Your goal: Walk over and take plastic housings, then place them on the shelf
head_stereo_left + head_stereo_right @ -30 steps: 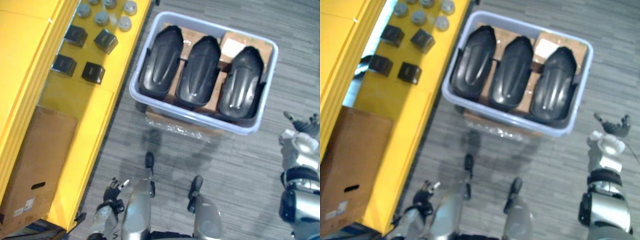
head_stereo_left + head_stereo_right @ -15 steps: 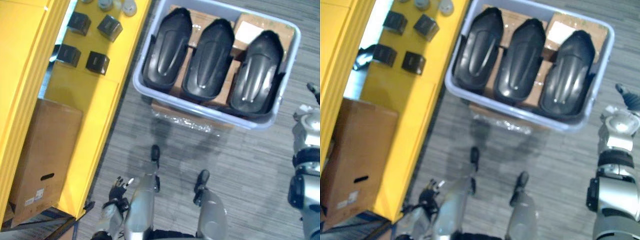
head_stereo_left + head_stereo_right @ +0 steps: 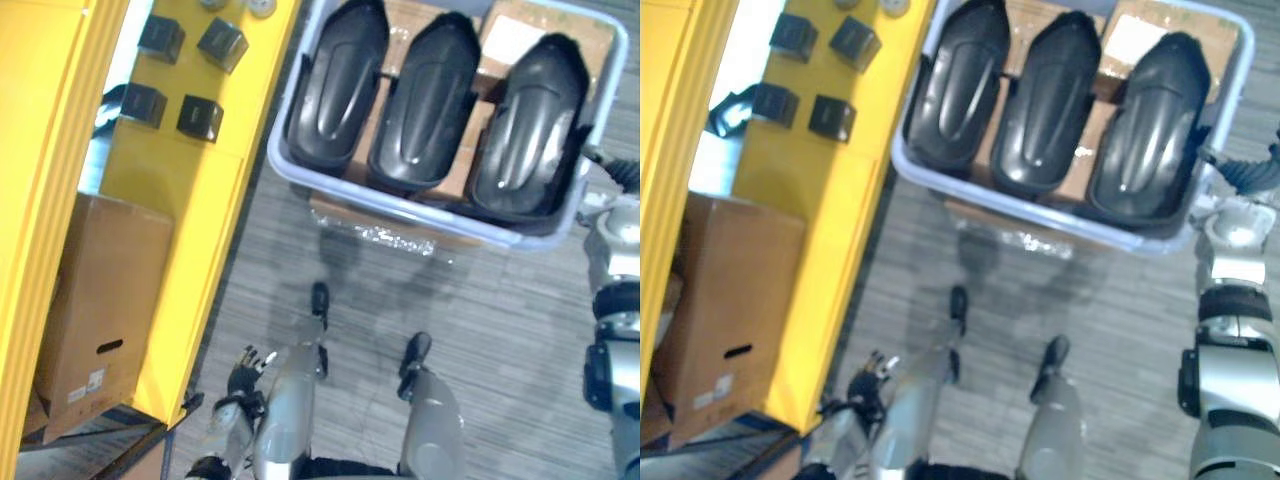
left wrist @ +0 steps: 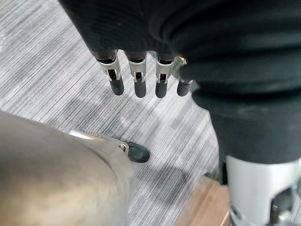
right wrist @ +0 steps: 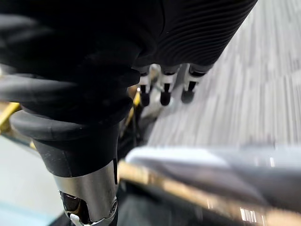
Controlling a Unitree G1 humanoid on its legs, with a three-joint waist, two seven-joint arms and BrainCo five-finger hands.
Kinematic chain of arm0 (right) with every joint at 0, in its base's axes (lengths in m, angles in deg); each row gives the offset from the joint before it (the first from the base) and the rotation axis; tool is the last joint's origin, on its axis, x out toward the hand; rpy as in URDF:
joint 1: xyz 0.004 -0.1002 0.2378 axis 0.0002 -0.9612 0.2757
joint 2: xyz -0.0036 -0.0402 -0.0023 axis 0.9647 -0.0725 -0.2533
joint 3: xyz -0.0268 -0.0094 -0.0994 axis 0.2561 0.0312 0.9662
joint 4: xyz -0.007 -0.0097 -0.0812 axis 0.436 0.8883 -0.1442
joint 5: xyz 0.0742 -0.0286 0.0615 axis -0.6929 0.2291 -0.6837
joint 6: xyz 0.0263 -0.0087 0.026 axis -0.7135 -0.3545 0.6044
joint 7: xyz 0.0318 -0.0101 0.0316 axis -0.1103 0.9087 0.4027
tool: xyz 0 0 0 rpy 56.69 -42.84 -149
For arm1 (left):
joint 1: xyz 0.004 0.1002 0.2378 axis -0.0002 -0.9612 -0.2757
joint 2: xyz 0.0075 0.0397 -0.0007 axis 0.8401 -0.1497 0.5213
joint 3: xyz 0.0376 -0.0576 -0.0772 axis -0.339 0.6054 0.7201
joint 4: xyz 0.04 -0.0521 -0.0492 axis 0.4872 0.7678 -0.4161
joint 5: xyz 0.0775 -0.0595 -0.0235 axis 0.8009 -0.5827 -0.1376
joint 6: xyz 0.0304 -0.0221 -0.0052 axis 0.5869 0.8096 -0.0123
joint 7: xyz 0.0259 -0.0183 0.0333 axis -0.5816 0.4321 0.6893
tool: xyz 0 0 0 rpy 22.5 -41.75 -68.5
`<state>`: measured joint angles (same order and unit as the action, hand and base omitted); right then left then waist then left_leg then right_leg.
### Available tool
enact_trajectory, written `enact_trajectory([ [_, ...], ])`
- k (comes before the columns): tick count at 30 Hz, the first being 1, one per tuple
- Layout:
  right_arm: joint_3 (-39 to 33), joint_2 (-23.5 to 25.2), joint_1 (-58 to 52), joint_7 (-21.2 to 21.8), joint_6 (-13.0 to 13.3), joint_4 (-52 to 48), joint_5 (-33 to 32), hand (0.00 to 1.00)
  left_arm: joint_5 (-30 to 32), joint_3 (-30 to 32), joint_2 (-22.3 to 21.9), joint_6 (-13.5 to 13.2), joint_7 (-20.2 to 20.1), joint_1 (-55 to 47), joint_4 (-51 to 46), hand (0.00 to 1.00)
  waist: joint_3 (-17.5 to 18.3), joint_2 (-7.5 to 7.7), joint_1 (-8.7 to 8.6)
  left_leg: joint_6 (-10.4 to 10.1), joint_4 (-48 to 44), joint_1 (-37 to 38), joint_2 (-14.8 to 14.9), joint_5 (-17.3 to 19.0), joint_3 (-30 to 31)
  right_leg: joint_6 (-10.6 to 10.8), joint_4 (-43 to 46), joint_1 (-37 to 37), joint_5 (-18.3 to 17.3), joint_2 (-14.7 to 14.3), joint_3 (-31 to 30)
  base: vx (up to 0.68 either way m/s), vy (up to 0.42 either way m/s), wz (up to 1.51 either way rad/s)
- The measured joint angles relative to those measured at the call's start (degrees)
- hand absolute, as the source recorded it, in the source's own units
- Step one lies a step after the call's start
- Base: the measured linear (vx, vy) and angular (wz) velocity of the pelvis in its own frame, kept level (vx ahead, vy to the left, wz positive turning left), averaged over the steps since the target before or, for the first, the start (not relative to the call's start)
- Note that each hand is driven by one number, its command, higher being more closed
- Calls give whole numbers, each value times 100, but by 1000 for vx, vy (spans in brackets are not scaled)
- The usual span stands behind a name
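**At the bin, with nothing picked up yet**

Nearest, the left hand [image 4: 136, 80] hangs low at the robot's side over the carpet [image 3: 500, 330]. Its fingers are straight and relaxed and it holds nothing. Farther forward, the right hand [image 3: 1252, 175] is raised at the right end of the bin [image 3: 385, 203], just beside the rim. Its fingers are loosely extended and it is also empty.

The pale bin sits directly ahead on the floor, on top of some flat cardboard [image 3: 340, 212]. All three black housings [image 3: 425, 100] lie side by side inside it, lengthwise, each touching or nearly touching the next. They rest on brown cardboard packing that shows between and beyond them.

As for progress, the walk looks finished or nearly so, since the bin is within arm's reach. The taking has not begun: no housing is lifted or even touched. Gripping one, carrying it over and setting it down all remain, and that holds for all three pieces. The right hand is the better placed to start, probably with the rightmost housing.

The yellow shelf [image 3: 190, 240] runs along the robot's left side, close to the bin's left end. A large cardboard box [image 3: 105, 310] stands on its near part. Beyond that box are four small black boxes [image 3: 200, 118], grouped together, with bare yellow surface between the two that looks free for a housing. The floor is grey striped carpet throughout, and no more of the room shows
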<state>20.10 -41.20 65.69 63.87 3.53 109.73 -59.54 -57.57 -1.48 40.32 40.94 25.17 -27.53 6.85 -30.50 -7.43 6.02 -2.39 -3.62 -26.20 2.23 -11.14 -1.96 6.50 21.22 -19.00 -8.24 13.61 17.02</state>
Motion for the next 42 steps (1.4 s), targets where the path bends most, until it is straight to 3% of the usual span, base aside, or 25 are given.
enact_trajectory([
  [3,103,-10,44,189,-60,1,1,0,-9,-2,-19,-48,-9,1,16,0,0,0,-3,-4,-1,-1,-14,-2,0,-11,123,-55,-65,36,-2,10,-37,1],
  [6,246,-10,44,345,-311,73,-3,0,-39,0,-88,-103,-20,9,15,0,-1,-12,-1,-10,-1,-9,-25,-6,5,-8,211,-106,-131,64,-3,-4,-19,2],
  [10,249,-10,36,338,-787,160,-166,0,-42,5,-109,-109,-30,41,8,0,-2,-23,2,-18,-25,-98,-22,-11,23,-27,310,-229,-186,79,5,-4,-27,2],
  [18,201,-10,53,229,-1122,161,-225,0,-50,12,-174,-150,-31,60,4,0,-18,-82,17,-21,-105,-159,-29,-9,27,-24,473,-311,-250,126,8,2,-3,0],
  [19,201,-10,52,243,-1185,163,-222,100,-53,13,-177,-152,-30,60,4,0,-18,-83,19,-21,-104,-159,-29,-9,27,-28,510,-328,-270,134,7,0,0,0],
  [27,193,-139,51,370,-1366,215,157,100,-259,26,-208,-158,-28,61,-24,0,6,-120,37,-54,-92,-165,-6,-33,6,-52,671,-426,-351,146,-18,0,-11,-1],
  [33,211,-241,86,424,-1414,187,809,100,-261,27,-232,-209,-94,98,-55,0,13,-130,34,-92,-90,-200,16,-59,10,-64,785,-503,-419,148,-10,12,-30,1],
  [42,484,-251,109,105,-1544,143,1401,100,-263,26,-310,-292,-142,98,-296,0,14,-127,33,-101,-98,-197,16,-70,15,-65,832,-490,-441,150,10,3,-7,1],
])
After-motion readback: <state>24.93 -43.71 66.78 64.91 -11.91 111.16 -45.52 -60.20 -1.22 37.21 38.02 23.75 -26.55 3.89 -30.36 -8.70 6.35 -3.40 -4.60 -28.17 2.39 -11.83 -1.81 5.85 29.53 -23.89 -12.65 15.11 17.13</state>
